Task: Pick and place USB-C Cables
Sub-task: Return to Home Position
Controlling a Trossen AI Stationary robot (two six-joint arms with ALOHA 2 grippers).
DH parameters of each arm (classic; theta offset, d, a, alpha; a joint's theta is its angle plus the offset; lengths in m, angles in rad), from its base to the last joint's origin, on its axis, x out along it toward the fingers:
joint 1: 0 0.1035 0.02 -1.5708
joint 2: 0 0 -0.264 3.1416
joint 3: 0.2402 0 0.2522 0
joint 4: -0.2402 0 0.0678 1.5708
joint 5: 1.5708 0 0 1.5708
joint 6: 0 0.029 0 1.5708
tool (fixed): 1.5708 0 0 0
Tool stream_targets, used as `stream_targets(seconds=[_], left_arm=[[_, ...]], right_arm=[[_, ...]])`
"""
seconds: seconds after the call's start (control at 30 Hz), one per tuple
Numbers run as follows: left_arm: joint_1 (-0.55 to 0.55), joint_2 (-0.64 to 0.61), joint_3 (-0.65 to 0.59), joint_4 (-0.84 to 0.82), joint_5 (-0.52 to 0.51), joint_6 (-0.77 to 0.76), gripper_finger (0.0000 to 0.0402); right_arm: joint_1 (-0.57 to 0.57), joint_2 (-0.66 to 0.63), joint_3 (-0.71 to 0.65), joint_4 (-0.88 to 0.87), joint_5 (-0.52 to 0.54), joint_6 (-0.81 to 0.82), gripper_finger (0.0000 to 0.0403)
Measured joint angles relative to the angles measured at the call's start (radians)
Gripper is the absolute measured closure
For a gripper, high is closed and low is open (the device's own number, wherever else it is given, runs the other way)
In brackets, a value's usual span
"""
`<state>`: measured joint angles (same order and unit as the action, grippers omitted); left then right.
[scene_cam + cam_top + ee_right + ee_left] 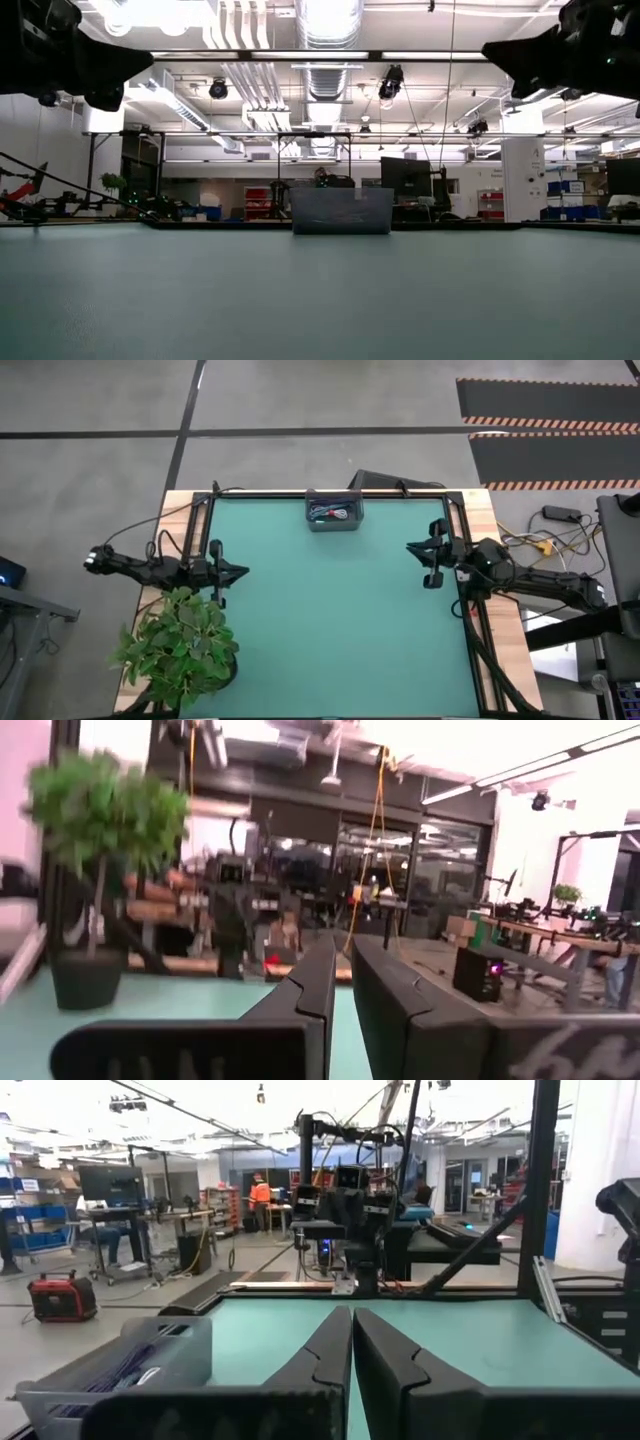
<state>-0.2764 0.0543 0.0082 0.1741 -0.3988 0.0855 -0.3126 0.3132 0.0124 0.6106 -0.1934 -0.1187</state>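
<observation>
Arms wide apart, cables in the tray.
USB-C cables lie in the grey tray at the tabletop's far middle. Left end effector is at the left, fingers together; right end effector is at the right, fingers together too.

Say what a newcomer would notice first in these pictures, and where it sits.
First, the grey tray at the far edge of the table, holding the cable bundles. Then the leafy potted plant at its near left corner. Left tool and right tool wait at the sides.
</observation>
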Motion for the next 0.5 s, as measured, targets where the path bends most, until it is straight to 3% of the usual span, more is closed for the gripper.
stream_targets(seconds=[0.5], left_arm=[[0.000, 0.022, -0.002, 0.001, 0.000, -0.001, 0.0402]], right_arm=[[0.000, 0.010, 0.000, -0.008, 0.010, 0.056, 0.0376]])
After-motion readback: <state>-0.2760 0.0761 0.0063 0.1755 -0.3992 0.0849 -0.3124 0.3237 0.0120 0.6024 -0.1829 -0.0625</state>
